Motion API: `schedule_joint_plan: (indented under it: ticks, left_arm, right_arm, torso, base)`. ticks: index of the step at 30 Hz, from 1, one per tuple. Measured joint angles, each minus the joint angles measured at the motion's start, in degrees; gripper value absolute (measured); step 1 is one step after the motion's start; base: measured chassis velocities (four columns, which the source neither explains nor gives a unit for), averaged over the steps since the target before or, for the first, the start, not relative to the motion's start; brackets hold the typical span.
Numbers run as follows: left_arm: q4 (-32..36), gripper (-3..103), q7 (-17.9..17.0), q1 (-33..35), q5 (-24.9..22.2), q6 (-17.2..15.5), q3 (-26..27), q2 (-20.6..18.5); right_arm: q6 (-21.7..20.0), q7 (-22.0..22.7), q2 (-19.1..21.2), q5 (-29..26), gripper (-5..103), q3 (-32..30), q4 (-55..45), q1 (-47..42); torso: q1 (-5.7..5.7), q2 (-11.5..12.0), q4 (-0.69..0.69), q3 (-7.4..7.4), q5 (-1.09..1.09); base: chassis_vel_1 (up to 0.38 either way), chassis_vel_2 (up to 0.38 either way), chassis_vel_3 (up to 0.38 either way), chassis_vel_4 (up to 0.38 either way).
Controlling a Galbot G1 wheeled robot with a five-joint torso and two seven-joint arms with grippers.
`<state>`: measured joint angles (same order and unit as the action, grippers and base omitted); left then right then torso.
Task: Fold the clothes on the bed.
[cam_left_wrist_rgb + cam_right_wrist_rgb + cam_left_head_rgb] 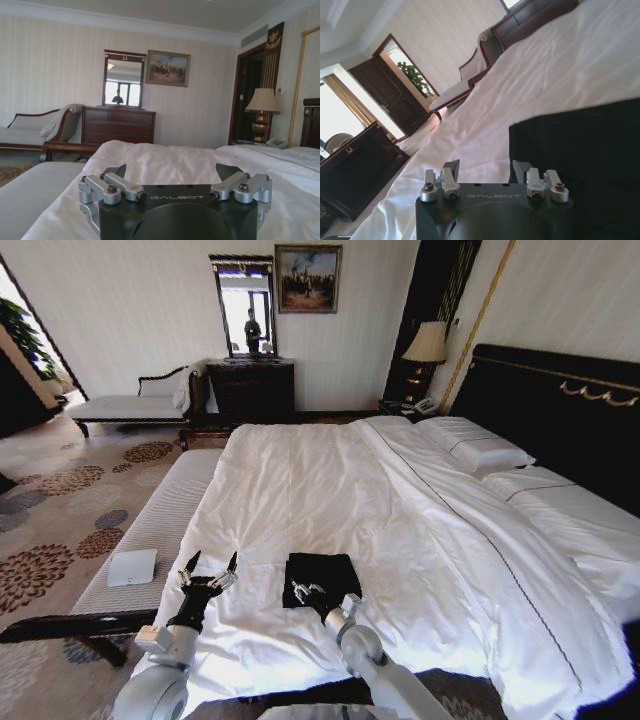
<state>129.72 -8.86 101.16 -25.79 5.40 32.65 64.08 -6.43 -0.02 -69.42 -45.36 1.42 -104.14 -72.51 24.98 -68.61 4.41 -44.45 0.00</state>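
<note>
- Right end effector [308,591] sits low at the near edge of the black T-shirt [320,576], fingers spread apart, nothing between them.
- The shirt lies as a compact dark rectangle just ahead of that end effector, flat on the white duvet of the bed [420,530].
- Left end effector [208,569] hovers beside the shirt over bare bedding, fingers wide apart.
- Beyond it, off the bed's edge, a cushioned bench [160,525] carries a small white box [132,567].

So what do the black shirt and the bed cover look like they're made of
The black shirt looks like soft matte fabric, probably cotton jersey: it lies limp and flat, without shine. The bed cover looks like smooth white woven cloth, likely cotton; it creases in fine wrinkles and has a slight sheen.
</note>
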Motion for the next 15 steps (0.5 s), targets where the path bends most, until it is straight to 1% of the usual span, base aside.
schedule_joint_plan:
  ticks: [2,3,4,7,8,9,10,11,12,13,14,15]
  left_arm:
    - [0.0,100,0.0,0.0,0.0,0.0,0.0,0.0]
    - [0.0,100,0.0,0.0,0.0,0.0,0.0,0.0]
    - [0.0,100,0.0,0.0,0.0,0.0,0.0,0.0]
    - [0.0,100,0.0,0.0,0.0,0.0,0.0,0.0]
    - [0.0,100,0.0,0.0,0.0,0.0,0.0,0.0]
    - [0.0,100,0.0,0.0,0.0,0.0,-0.01,0.0]
    - [0.0,100,0.0,0.0,0.0,0.0,0.0,0.0]
    - [0.0,100,0.0,0.0,0.0,0.0,0.01,0.0]
    - [0.0,100,0.0,0.0,0.0,-0.01,0.0,0.0]
    - [0.0,100,0.0,0.0,0.0,0.0,0.0,0.0]
    - [0.0,100,0.0,0.0,0.0,0.0,0.0,0.0]
    - [0.0,100,0.0,0.0,0.0,0.0,0.0,0.0]
  right_arm:
    - [0.17,-0.08,0.54,0.47,60,-0.69,-0.83,-0.32]
    - [0.57,-0.14,1.22,1.18,71,-2.39,-2.0,-0.6]
    - [1.12,-0.06,1.47,2.2,71,-4.14,-2.49,-0.58]
    - [3.99,0.91,0.57,8.04,87,-8.77,0.53,1.83]
    - [3.99,0.91,0.57,8.04,87,-8.77,0.53,1.83]
    - [5.39,1.22,-0.15,10.91,93,-9.81,3.25,3.25]
    - [7.2,1.45,-1.05,14.43,93,-10.61,7.06,5.16]
    - [8.56,1.54,-1.75,17.46,97,-10.88,9.96,6.74]
    - [9.74,1.54,-2.35,20.61,99,-10.75,12.83,8.22]
    - [10.92,1.56,-2.79,24.14,100,-10.32,15.62,9.43]
    - [10.92,1.56,-2.79,24.14,100,-10.32,15.62,9.43]
    - [12.5,1.53,-3.33,28.62,100,-9.35,18.58,10.64]
  torso:
    - [0.0,0.0,0.01,0.0,0.0]
    - [0.0,0.0,0.01,0.0,0.0]
    - [0.0,0.0,0.01,0.0,-0.01]
    - [0.0,0.0,0.01,0.0,0.0]
    - [0.0,0.0,0.01,0.0,0.0]
    - [0.0,0.0,0.01,0.0,0.0]
    - [0.0,0.0,0.01,0.0,0.0]
    - [0.0,0.0,0.01,-0.01,0.0]
    - [0.01,0.0,0.0,0.0,0.0]
    - [0.0,0.0,-0.01,-0.01,0.0]
    - [0.0,0.0,-0.01,-0.01,0.0]
    - [0.01,0.01,0.0,-0.01,0.0]
  base:
    - [0.0,0.0,0.0,0.0]
    - [0.0,0.0,0.0,0.0]
    - [0.0,0.0,0.0,0.0]
    - [0.0,0.0,0.0,0.0]
    - [0.0,0.0,0.0,0.0]
    - [0.0,0.0,0.0,0.0]
    - [0.0,0.0,0.0,0.0]
    - [0.0,0.0,0.0,0.0]
    - [0.0,0.0,0.0,0.0]
    - [0.0,0.0,0.0,0.0]
    - [0.0,0.0,0.0,0.0]
    - [0.0,0.0,0.0,0.0]
